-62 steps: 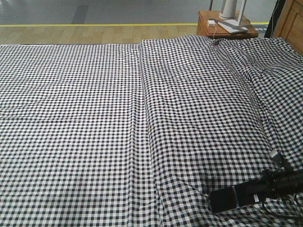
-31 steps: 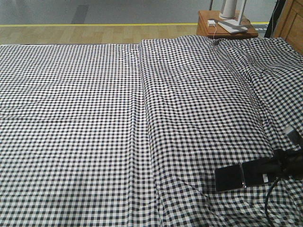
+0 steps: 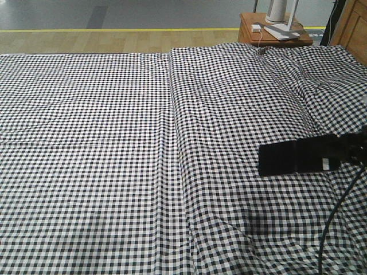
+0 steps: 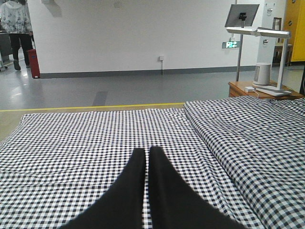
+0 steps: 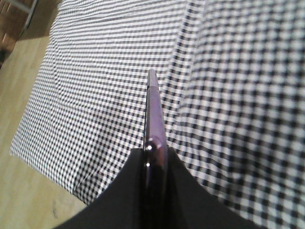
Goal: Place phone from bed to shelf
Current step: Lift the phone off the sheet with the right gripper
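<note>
- Right claw [image 3: 309, 157] is clamped on 1 short end of the phone [image 3: 277, 158]. Its 2 black fingers press flat against both faces, and most of the phone sticks out past the tips.
- From the right wrist the phone [image 5: 153, 114] shows edge-on, with its pinkish rim catching the light.
- It hangs in the air, clear of the sheet, over the right side of the bed [image 3: 114, 143] and nearer the front-right corner than the far edge.
- Left claw [image 4: 147, 157] has nothing in it. Its 2 fingers are pressed together, level by the bed's near edge.
- Past the bed's far-right corner stands a small side table [image 3: 248, 28].
- I'd judge the pickup done and the carry the step in hand. I can't make out the shelf for certain in any view.
- Next the arm would need to swing away from the bed toward the shelf, then lay the phone flat on a board before letting go.
- Gripped at 1 end only, the thin, glossy phone could pivot or slip, so a steady, firm hold seems wise.
</note>
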You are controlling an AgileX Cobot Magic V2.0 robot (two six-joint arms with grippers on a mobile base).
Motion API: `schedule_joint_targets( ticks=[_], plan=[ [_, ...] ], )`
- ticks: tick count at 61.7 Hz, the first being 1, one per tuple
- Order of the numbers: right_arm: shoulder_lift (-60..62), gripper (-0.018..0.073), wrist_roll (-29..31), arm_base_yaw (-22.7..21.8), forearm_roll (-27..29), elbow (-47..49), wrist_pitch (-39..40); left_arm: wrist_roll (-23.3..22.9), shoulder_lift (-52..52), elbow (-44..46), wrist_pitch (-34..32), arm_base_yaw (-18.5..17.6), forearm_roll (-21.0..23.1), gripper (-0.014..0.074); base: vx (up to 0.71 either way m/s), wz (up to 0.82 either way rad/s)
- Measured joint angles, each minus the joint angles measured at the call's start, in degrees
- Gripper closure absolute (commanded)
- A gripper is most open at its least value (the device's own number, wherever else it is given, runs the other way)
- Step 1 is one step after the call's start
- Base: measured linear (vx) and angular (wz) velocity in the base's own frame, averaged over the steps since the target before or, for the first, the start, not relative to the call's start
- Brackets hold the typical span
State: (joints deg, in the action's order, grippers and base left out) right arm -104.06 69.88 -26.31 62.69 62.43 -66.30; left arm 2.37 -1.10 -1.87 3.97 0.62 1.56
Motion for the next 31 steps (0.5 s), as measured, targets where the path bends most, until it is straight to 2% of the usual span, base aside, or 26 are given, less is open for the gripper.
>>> schedule_joint_targets(
  ticks=[31],
  plan=[
    [17.18,0.0562,-0.56,22.62,0.14,-0.25,-1.97,0.00,0.00,0.00,0.00,0.00,0.00,0.0595,0.00,0.00]
  ],
)
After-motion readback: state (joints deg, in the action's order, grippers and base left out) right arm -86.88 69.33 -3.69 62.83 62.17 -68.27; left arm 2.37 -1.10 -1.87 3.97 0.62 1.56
